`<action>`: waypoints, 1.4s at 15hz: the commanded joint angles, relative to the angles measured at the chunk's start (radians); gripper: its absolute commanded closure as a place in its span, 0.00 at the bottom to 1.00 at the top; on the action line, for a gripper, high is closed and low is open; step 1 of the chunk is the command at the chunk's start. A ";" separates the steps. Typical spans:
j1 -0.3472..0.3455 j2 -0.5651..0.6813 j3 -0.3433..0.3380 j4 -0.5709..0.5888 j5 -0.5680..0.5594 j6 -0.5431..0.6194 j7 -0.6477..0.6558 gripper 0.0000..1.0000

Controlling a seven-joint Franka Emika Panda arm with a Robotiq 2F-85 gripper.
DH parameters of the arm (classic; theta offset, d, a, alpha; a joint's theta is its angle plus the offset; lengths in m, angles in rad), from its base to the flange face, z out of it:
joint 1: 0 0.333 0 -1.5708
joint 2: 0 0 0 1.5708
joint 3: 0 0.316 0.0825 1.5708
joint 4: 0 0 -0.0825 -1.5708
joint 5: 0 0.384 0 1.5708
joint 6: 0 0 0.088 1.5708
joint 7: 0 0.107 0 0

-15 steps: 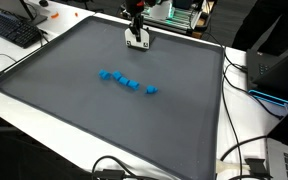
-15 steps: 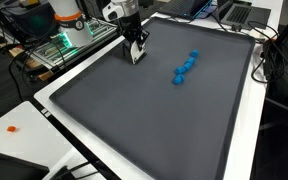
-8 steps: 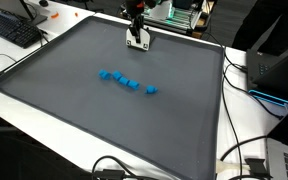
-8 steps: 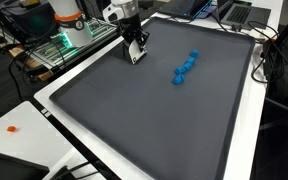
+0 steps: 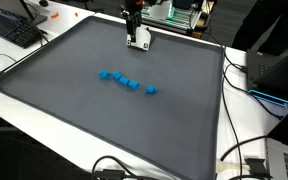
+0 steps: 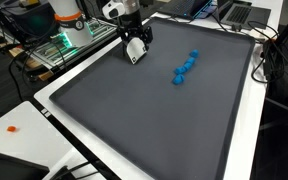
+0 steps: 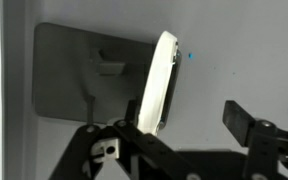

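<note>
Gripper [image 7: 184, 118] jaws just spread wide from shut; nothing clamped now. White flat piece [image 7: 162, 80] stands on edge between fingers, close to one, near edge of grey mat [image 5: 74, 110]. Looks released. Blue blocks [image 5: 126, 82] close together, mid-mat.

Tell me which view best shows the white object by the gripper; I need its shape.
Exterior view 2: the white object shows its broad, round-topped face. The wrist view shows it large, but thin, edge-on.
</note>
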 commanded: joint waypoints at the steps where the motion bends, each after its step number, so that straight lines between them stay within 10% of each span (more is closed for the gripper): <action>1: -0.013 -0.046 0.001 -0.013 -0.074 -0.021 -0.032 0.00; 9: -0.066 -0.130 0.021 0.004 -0.378 -0.177 0.018 0.00; 21: -0.001 -0.132 0.083 0.281 -0.359 -0.457 -0.534 0.00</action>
